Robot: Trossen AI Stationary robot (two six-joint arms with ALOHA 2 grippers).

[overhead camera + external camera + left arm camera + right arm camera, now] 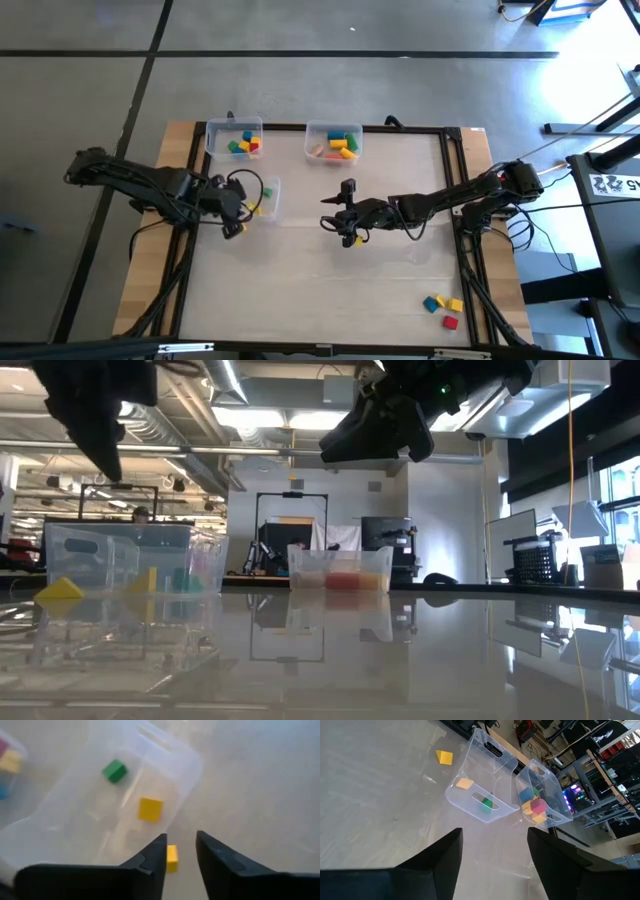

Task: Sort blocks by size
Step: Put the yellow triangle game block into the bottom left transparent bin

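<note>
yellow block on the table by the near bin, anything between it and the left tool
Nothing visible does. In the left wrist view the small yellow block lies on the bare table just outside the clear bin, and the left tool sits right above it, fingers parted, with no other block or bin wall between them.

Three bins on the table [300, 290]: two side by side along the far edge [234, 138] [333, 141], a third bin [266, 197] nearer, at left. Blocks lie in each bin. One block [171, 858] lies just outside the third bin. Four loose blocks [442, 307] sit at the near right corner.
</note>
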